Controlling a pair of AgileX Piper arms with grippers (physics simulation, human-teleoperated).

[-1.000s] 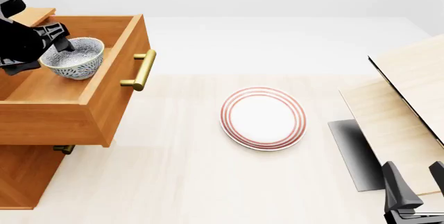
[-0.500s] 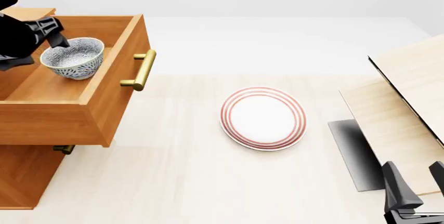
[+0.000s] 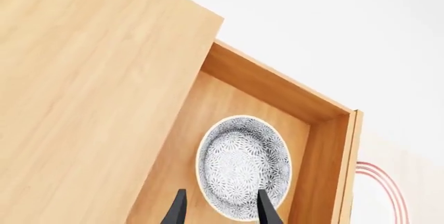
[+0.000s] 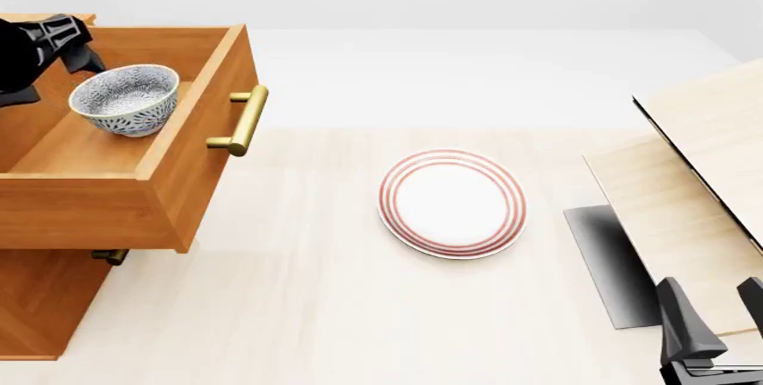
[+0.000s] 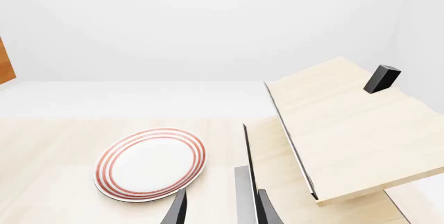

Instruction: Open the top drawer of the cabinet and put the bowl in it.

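Observation:
The speckled grey-blue bowl (image 4: 124, 99) sits upright inside the pulled-out top drawer (image 4: 197, 166) of the orange-brown cabinet (image 4: 42, 300). The drawer's brass handle (image 4: 242, 121) faces the table's middle. My left gripper (image 4: 62, 46) is open and empty, raised above and behind the bowl at the far left, not touching it. In the left wrist view its fingertips (image 3: 179, 208) stand apart over the bowl (image 3: 243, 164) on the drawer floor (image 3: 208, 104). My right gripper (image 4: 713, 331) is open and empty at the table's front right; it also shows in the right wrist view (image 5: 222, 211).
A flat white plate with red rings (image 4: 452, 203) lies mid-table, also in the right wrist view (image 5: 151, 162). Pale wood boards (image 4: 703, 171) lean at the right over a dark grey slab (image 4: 602, 260). A lower drawer's handle (image 4: 110, 257) peeks out under the open drawer.
My left gripper has let go of the bowl and drawn up and back to the left. The bowl stays in the drawer. The right arm has not moved.

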